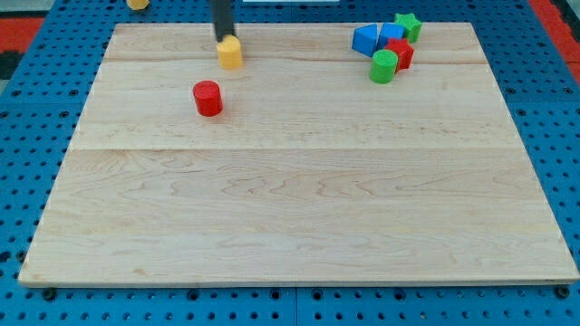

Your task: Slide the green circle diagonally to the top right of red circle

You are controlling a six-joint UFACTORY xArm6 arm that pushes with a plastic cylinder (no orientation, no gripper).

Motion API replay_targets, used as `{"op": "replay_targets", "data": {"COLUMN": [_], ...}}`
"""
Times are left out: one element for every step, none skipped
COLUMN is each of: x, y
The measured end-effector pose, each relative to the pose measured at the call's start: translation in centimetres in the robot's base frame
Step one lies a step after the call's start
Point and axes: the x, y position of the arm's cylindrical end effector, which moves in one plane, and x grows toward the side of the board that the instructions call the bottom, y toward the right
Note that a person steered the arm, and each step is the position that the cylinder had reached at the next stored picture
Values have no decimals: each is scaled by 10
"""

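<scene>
The green circle [383, 66] sits near the view's top right, touching a red block [401, 52] behind it. The red circle [207, 98] stands alone at the upper left of the wooden board [299, 208]. My tip [223, 38] is at the view's top, just behind a yellow block [230, 52] and touching or nearly touching it. The tip is above and slightly right of the red circle and far left of the green circle.
Near the green circle lie two blue blocks [365, 39] [391, 33] and a green star [408, 24]. Another yellow block [138, 4] lies off the board at the top left. Blue pegboard surrounds the board.
</scene>
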Motion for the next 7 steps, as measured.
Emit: {"op": "replay_targets", "data": {"x": [107,106,74,42,38,61,77], "y": [57,161,233,203,135,155,216]}}
